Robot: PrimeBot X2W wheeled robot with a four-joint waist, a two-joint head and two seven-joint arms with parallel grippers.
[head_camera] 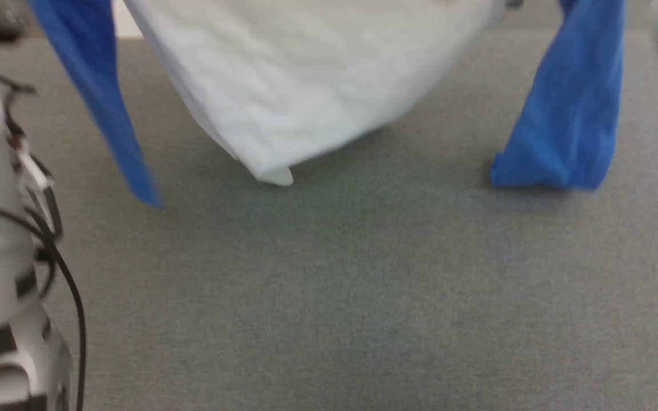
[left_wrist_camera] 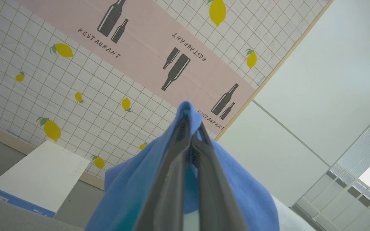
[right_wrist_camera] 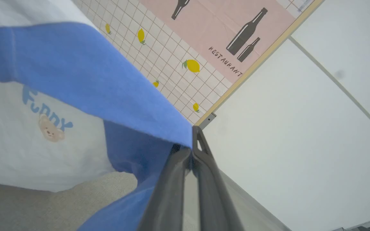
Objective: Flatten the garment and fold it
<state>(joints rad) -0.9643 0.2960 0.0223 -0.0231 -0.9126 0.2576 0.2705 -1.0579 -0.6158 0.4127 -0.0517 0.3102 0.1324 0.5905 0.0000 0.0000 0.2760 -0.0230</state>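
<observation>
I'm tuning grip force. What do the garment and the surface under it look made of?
Garment: soft matte cloth, likely cotton knit; it drapes and wrinkles. Surface: grey, matte, probably felt or woven fabric, judging by its faint grain.

Staged test room: lemon-and-bottle "RESTAURANT" wallpaper [left_wrist_camera: 75, 80], plain white partition panels [left_wrist_camera: 316, 80], grey carpet-like surface [head_camera: 363, 285].

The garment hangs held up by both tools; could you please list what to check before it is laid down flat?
1. Left tool shut on garment: ok.
2. Right tool shut on garment: ok.
3. White panel spread between the tools: ok.
4. Lower edge level: not ok, one white corner sags lowest.
5. Right-hand sleeve clear of the grey surface: cannot tell.
</observation>
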